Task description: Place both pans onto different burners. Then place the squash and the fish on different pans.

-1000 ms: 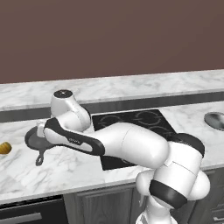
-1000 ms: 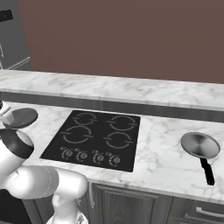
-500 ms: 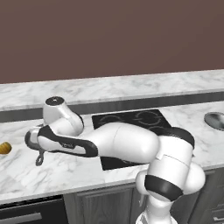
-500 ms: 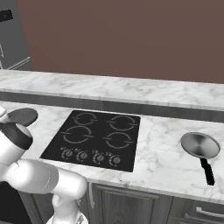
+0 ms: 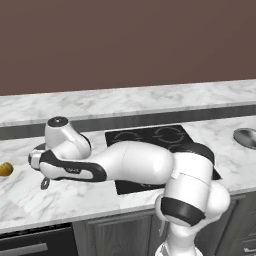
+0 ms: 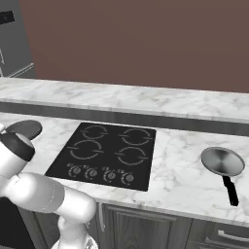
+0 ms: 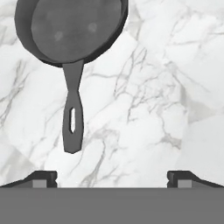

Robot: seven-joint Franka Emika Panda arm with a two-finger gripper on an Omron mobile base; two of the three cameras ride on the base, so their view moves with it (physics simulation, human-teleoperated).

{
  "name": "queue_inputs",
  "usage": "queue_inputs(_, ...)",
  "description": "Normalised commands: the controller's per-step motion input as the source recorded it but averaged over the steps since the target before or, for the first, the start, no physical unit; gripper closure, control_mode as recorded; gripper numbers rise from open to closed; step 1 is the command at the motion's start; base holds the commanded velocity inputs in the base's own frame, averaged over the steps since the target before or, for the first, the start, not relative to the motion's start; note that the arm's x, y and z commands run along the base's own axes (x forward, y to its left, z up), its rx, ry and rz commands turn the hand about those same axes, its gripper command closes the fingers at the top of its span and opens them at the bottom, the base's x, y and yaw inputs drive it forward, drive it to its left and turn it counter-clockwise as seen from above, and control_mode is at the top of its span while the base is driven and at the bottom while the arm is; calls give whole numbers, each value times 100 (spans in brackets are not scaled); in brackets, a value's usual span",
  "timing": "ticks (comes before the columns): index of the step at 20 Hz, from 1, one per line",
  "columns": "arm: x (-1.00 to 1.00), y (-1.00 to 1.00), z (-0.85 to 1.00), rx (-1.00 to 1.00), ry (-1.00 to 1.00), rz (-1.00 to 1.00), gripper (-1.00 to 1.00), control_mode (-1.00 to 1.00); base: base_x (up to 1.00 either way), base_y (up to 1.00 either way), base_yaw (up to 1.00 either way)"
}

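The dark grey skillet (image 7: 72, 28) lies on the marble counter left of the cooktop, its loop-ended handle (image 7: 73, 113) pointing toward me. My gripper (image 7: 113, 179) hovers above the counter just off the handle's end, open, nothing between its fingertips (image 7: 41, 178). In the left base view my arm covers most of the skillet; only the handle's loop (image 5: 45, 184) sticks out. The skillet (image 6: 22, 129) also appears at the far left of the right base view. The silver pan (image 6: 222, 161) with its black handle rests on the counter to the right. The squash (image 5: 5, 170) lies at the left edge. The fish is out of view.
The black cooktop (image 6: 104, 155) carries ring burners (image 6: 130, 156) and a row of knobs along its front. A raised marble ledge (image 6: 146, 99) runs along the back, with a brown wall behind it. Bare marble counter (image 6: 180, 170) separates the cooktop from the silver pan.
My arm has swung further left and lower, bringing the hand down over the skillet's handle. The jaws stayed open. Pans and squash have not moved.
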Motion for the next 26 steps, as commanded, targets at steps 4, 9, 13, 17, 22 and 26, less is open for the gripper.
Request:
queue_inputs(4,11,13,-17,0,0,0,-100,-100,0,0,0)
queue_inputs(9,14,12,-19,0,0,0,-100,-100,0,0,0)
queue_inputs(13,14,14,-17,0,0,0,-100,-100,0,0,0)
queue_inputs(17,18,20,-15,0,0,0,-100,-100,0,0,0)
queue_inputs(22,12,21,-14,0,0,0,-100,-100,0,0,0)
queue_inputs(26,9,17,-15,0,0,0,-100,-100,0,0,0)
